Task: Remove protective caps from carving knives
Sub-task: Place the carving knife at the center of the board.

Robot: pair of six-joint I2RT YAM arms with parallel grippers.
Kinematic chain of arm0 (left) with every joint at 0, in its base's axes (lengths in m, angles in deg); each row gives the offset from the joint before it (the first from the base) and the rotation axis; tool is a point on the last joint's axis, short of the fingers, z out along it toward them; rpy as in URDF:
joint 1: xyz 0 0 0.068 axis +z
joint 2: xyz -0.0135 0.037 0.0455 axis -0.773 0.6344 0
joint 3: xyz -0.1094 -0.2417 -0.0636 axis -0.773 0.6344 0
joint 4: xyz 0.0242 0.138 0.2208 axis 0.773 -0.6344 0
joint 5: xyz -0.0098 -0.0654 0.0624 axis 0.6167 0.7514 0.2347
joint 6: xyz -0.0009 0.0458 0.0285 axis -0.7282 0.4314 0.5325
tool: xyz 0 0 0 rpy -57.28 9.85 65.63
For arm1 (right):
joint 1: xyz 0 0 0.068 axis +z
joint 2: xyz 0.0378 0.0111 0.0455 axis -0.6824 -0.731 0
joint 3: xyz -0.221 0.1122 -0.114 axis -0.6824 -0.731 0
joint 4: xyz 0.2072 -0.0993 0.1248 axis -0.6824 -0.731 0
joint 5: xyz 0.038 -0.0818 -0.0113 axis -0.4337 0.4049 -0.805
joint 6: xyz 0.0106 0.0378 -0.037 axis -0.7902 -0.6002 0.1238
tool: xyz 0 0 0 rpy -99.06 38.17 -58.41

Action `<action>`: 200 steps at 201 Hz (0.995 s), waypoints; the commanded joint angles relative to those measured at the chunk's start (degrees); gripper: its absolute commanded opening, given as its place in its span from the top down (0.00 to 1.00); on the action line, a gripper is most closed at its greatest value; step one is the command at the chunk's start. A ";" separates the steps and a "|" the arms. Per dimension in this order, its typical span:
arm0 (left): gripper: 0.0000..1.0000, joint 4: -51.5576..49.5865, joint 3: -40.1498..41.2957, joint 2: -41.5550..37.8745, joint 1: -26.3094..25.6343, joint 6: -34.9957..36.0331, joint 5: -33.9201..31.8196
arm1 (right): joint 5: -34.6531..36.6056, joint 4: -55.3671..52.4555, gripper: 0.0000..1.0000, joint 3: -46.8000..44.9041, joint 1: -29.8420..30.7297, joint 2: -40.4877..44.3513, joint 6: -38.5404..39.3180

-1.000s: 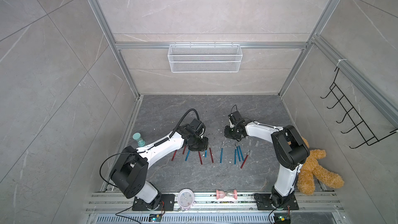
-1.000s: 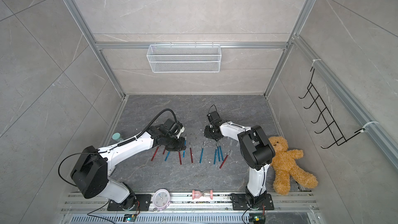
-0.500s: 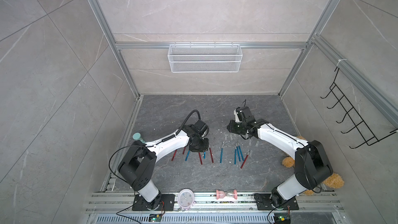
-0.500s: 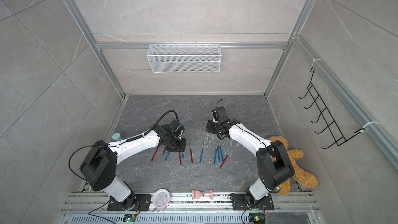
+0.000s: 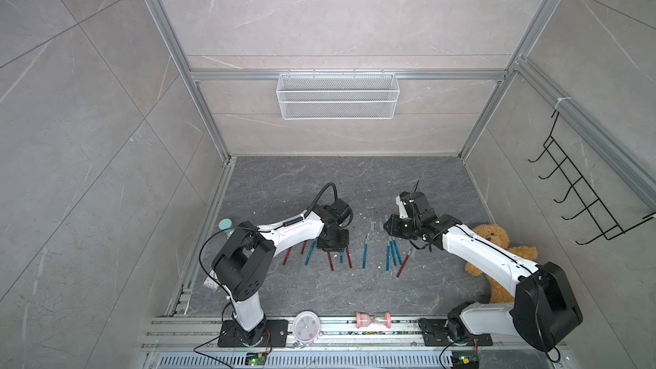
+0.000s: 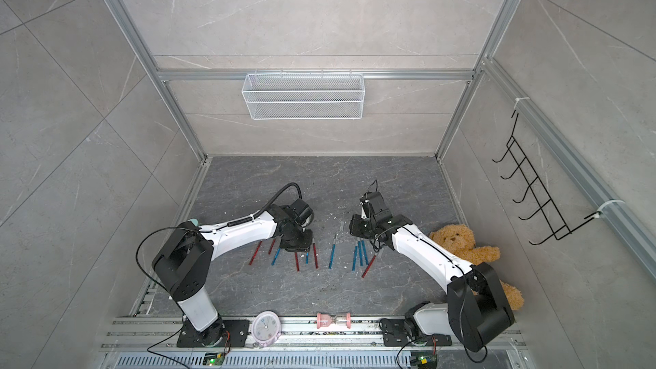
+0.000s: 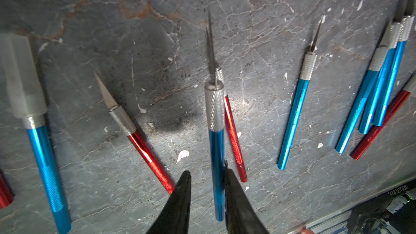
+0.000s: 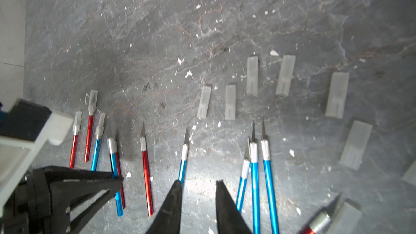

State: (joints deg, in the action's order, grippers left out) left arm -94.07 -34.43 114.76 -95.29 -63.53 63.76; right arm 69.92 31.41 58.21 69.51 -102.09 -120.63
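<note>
L pincer (image 7: 206, 172) spread round blue knife (image 7: 216, 154), R pincer (image 8: 198, 183) spread, wire basket (image 5: 337, 101) on back rail

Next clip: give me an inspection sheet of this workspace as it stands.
Surface: dark stone-look table, scuffed.
Job's things: carving knives in a row, most bare-bladed; three capped knives on the left arm's side; loose protective caps beyond the blades.
Clutter: white specks; teddy bear beside the right arm; clock and hourglass on the front rail.
Pincers: left pincer jaws apart around a blue knife; right pincer open, empty.
Cables: black cable arches over the left arm.
Surroundings: wire basket and hook rack on the walls.
</note>
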 commanded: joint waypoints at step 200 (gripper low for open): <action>0.53 -3.66 -3.42 -0.49 0.00 -1.33 -0.66 | -6.64 45.21 0.69 -13.52 25.15 -13.20 -9.85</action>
State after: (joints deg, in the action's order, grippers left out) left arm -96.61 -36.46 114.82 -95.26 -63.98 62.87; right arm 61.64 72.83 45.03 94.03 -113.65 -128.58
